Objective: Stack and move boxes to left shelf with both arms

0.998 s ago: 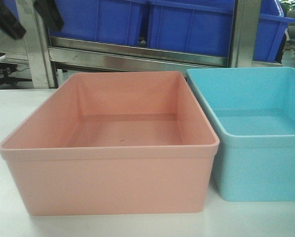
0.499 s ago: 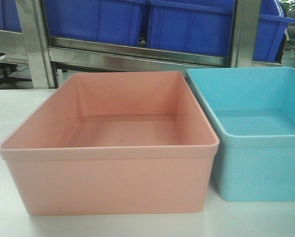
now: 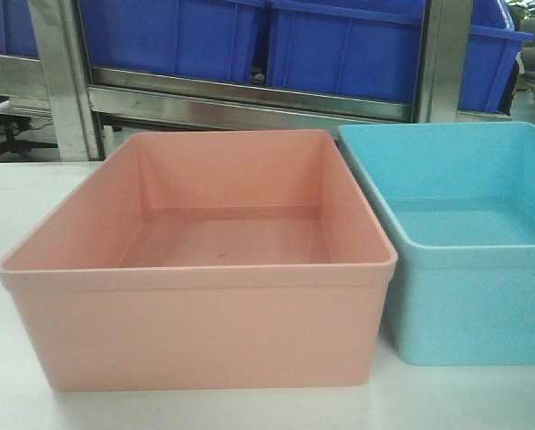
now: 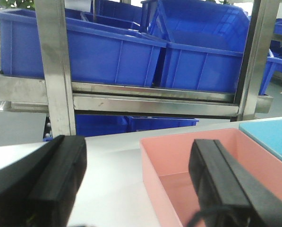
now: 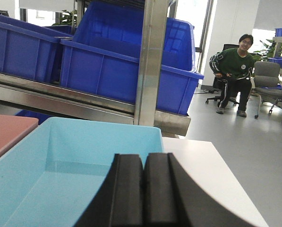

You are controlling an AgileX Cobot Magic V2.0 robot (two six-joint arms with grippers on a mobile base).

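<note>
1. White worktop (image 3: pixel 16 197) fronts a steel rack (image 3: pixel 249 106) loaded with dark blue bins (image 3: pixel 339 45).
2. On it, the pink box (image 3: pixel 195 331) sits at the left and the light blue box (image 3: pixel 473 305) just beside it at the right. Both are upright, empty and not yet stacked.
3. Empty plastic like this should be light and fairly stiff. The smooth walls look slippery, so pinching a wall just under the rounded rim, one finger inside and one outside, seems safest.
4. The left hand (image 4: pixel 138 151) is spread wide and holds nothing. One finger is over the pink box, the other over bare worktop.
5. The right hand (image 5: pixel 143 163) has its fingers pressed together with nothing between them, above the blue box's near side.
</note>
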